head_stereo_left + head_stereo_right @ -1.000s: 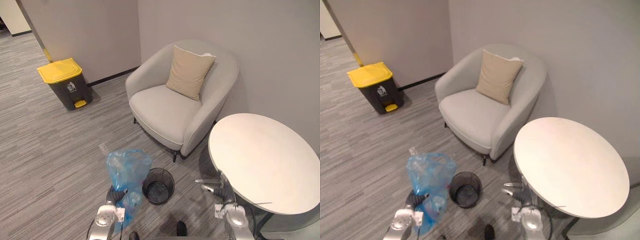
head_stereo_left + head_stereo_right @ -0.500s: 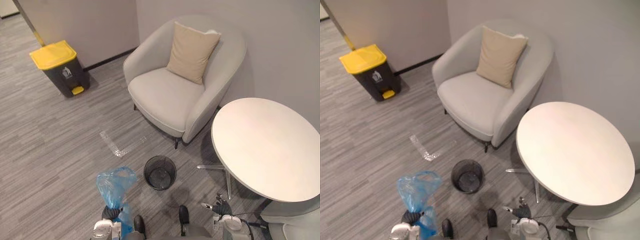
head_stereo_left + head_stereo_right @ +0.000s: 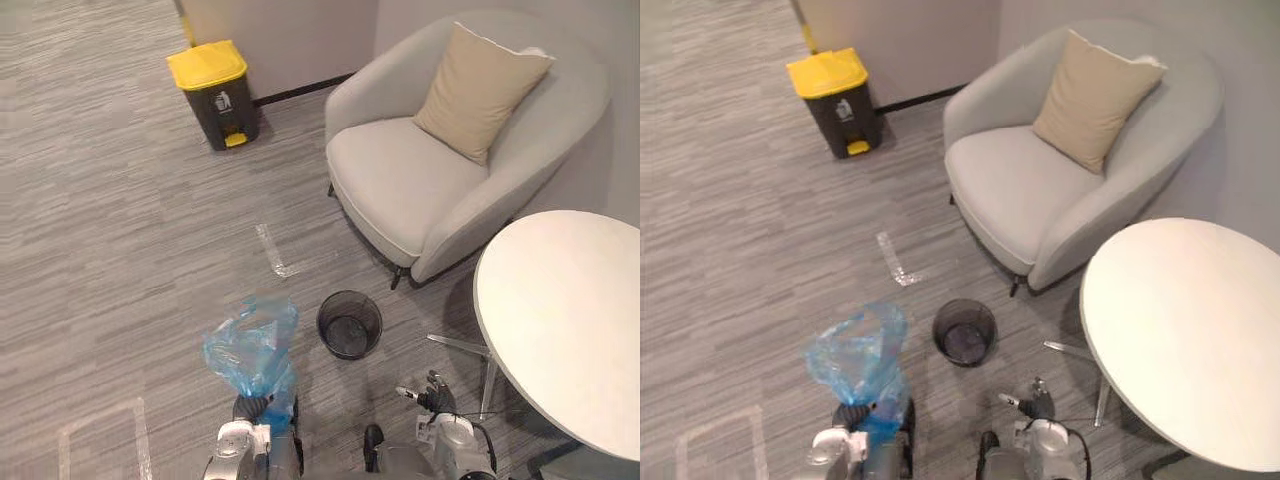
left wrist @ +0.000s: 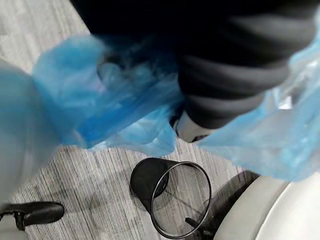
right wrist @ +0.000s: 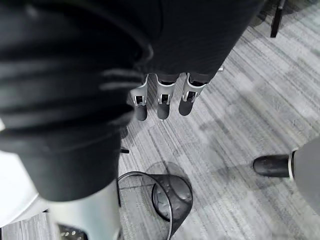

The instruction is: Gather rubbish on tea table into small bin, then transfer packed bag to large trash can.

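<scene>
Since half a second ago the whole view has swung left, a turn of the camera rather than of the furniture, so the can with the yellow lid (image 3: 218, 93) now sits at the upper left, by the wall.

A blue bag (image 3: 252, 345) of thin, see-through plastic billows above the left hand (image 3: 250, 408), over the floor at the bottom of the view. It looks light, soft and slippery, likely to sag or tear if pulled by one edge, so the bunched neck is the safest place to hold it. Plastic wraps round the left hand, which is closed on the bag.

Just beside the bag, on the floor, stands the bin (image 3: 350, 323), dark wire mesh, upright and apart from it. The right hand (image 5: 162, 102) hangs near the bin with straight fingers, holding nothing. Further right is the table (image 3: 560, 320), its top bare. The can stands well apart from the bag.
</scene>
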Controlling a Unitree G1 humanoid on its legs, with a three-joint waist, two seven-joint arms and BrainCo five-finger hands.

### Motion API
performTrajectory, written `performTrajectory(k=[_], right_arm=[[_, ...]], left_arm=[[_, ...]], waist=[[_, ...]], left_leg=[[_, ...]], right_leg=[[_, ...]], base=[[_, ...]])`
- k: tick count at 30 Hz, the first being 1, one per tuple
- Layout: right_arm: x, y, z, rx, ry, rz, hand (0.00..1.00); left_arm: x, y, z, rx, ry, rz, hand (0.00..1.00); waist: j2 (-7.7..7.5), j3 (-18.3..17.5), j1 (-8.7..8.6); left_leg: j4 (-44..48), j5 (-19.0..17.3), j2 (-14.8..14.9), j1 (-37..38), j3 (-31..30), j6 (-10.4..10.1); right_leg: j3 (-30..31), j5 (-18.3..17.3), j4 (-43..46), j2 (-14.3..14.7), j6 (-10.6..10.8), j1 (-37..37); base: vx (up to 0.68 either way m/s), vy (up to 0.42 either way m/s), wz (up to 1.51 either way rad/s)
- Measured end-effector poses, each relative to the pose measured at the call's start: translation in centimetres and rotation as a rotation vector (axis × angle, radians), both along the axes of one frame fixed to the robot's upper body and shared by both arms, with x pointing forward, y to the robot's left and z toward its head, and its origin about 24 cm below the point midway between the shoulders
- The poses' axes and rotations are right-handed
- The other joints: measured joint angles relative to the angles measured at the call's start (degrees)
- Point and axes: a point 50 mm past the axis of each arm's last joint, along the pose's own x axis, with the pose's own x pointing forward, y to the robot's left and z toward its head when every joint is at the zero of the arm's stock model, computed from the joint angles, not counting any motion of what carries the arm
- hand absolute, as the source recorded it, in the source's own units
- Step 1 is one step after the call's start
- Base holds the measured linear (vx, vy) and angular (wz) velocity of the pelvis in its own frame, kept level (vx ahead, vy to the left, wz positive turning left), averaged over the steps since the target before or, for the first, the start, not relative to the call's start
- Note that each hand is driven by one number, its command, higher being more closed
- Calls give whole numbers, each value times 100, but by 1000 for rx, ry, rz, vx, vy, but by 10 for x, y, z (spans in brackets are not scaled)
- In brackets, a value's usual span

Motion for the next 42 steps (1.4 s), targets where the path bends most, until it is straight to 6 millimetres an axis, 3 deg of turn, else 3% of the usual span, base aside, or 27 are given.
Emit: performTrajectory(k=[1,2,3,5,8,12,15,18,19,20,21,22,24,25,26,27,28,29,30,31,33,34,35,37,40,41,42], right_arm=[[-1,-1,0,-3,2,-2,0],[-5,-5,-1,-14,11,-7,0],[-8,-9,-2,-22,21,-13,0],[-10,-12,-3,-28,29,-13,0],[-14,7,-10,29,67,1,0],[-16,6,-12,20,87,13,0],[-16,6,-13,20,94,13,0],[-17,6,-14,23,107,16,0],[-17,6,-14,25,107,17,0],[-17,4,-14,21,106,18,0],[-16,3,-14,18,106,21,0],[-17,4,-15,23,113,28,0],[-14,5,-14,23,112,36,0],[-14,5,-14,21,110,37,0],[-12,2,-13,12,105,37,0],[-12,0,-12,6,104,34,0],[-18,-8,-14,-9,119,23,0],[-17,-8,-13,-8,117,19,0],[-11,-11,-10,-7,95,0,0],[-10,-12,-10,-6,93,-6,0],[-19,-11,-13,4,115,-23,0],[-20,-5,-13,13,107,-12,0],[-18,-5,-11,10,90,-11,0],[-10,-3,-7,13,61,-7,0],[6,3,-1,29,15,-10,0],[8,1,1,35,-2,-38,0],[7,-1,1,29,0,-42,0]], left_arm=[[0,-1,0,0,1,-6,100],[1,-5,0,-1,-3,-26,100],[0,-6,0,-4,-1,-28,100],[-1,-3,-1,3,5,-25,100],[-8,12,-4,53,41,-42,100],[-6,22,-2,87,35,-57,100],[-7,26,-2,96,40,-53,100],[-11,30,-3,106,51,-51,100],[-12,31,-3,109,53,-51,100],[-12,31,-3,111,54,-47,100],[-11,32,-3,112,53,-47,100],[-10,33,-2,115,48,-39,100],[-7,41,0,131,38,-1,100],[-6,42,1,135,36,2,100],[-2,44,2,141,32,-1,100],[-2,44,2,143,31,-2,100],[-3,40,0,132,42,-2,100],[-2,38,0,127,40,-5,100],[1,34,0,114,31,-6,100],[1,33,0,111,31,-5,100],[-2,25,-2,87,39,-2,100],[-4,20,-2,55,25,35,100],[-3,18,0,46,9,49,100],[1,16,3,37,-12,57,100],[3,16,4,36,-20,59,100],[4,12,4,24,-21,57,100],[4,10,4,18,-21,56,100]], waist=[[-33,0,-15],[-69,-3,-93],[17,-39,-156],[215,-28,-129],[13,-12,-113],[-11,-29,-119],[-29,-17,-128],[-132,-23,-132],[-179,-25,-142],[-191,0,-159],[-133,46,-182],[-83,85,-228],[-76,118,-249],[-88,128,-251],[-83,150,-268],[-105,137,-298],[5,105,-403],[48,96,-398],[95,90,-408],[95,91,-421],[99,105,-437],[25,161,-373],[21,172,-294],[-13,190,-146],[-83,256,1],[-40,266,8],[24,245,9]], left_leg=[[262,-113,2,1,78,24],[899,-573,77,46,293,79],[1069,-920,240,156,418,20],[668,-1284,294,327,564,-119],[200,-1169,-132,518,523,3],[169,-1211,-399,455,354,85],[437,-1418,-500,334,253,202],[1203,-1999,-558,138,96,290],[1238,-2056,-611,150,34,309],[1244,-2120,-664,227,-43,423],[1185,-2147,-646,352,-116,450],[1017,-2177,-559,592,-212,454],[655,-2164,-469,1014,-270,405],[561,-2152,-463,1119,-274,381],[262,-2145,-454,1443,-312,313],[89,-2161,-485,1660,-367,223],[-49,-2204,-380,1846,-546,109],[-83,-2161,-337,1861,-545,39],[-100,-1960,-296,1852,-529,-259],[-30,-1893,-294,1857,-529,-318],[989,-1715,-267,1750,-523,-438],[2951,-1584,28,1091,-219,-374],[3674,-1777,232,799,77,-150],[4172,-1998,456,184,383,99],[3122,-2064,495,-473,434,49],[1753,-1560,391,-551,298,-12],[1336,-1323,396,-523,197,-44]], right_leg=[[-56,8,-4,-77,14,7],[-242,69,-80,-274,113,43],[-341,192,-269,-304,248,81],[-387,329,-469,-228,394,89],[-356,608,-1013,-428,598,414],[-327,648,-1142,-584,652,511],[-360,470,-1124,-625,782,583],[-285,-222,48,-845,810,265],[-243,-278,279,-907,821,209],[-121,-264,1110,-1019,731,-125],[34,-348,1734,-1005,555,-467],[162,-598,1891,-672,457,-653],[-11,-588,1607,-146,325,-894],[-72,-562,1512,-63,284,-948],[-297,-394,1005,156,100,-1045],[-321,5,541,284,-28,-1050],[-449,313,477,371,-298,-912],[-498,305,473,394,-310,-895],[-573,157,487,390,-378,-855],[-595,98,466,385,-382,-782],[-700,-16,271,389,-386,-200],[-711,-31,-150,410,-401,549],[-607,-61,-316,435,-444,830],[-403,-82,-541,425,-474,1129],[-231,-185,-590,210,-295,1325],[-173,-448,-591,62,100,1549],[-148,-527,-592,77,219,1591]], base=[[-174,86,89],[-120,153,87],[-139,209,79],[-74,256,27],[-33,203,21],[-9,152,32],[57,58,25],[151,65,19],[238,43,23],[255,52,22],[325,38,30],[280,19,26],[391,-73,22],[398,-89,24],[367,-82,26],[610,-116,52],[521,-97,39],[531,-82,33],[388,-78,9],[588,-115,26],[531,-78,36],[475,-12,18],[462,14,2],[332,86,-43],[374,214,-53],[277,213,-21],[331,296,-23]])
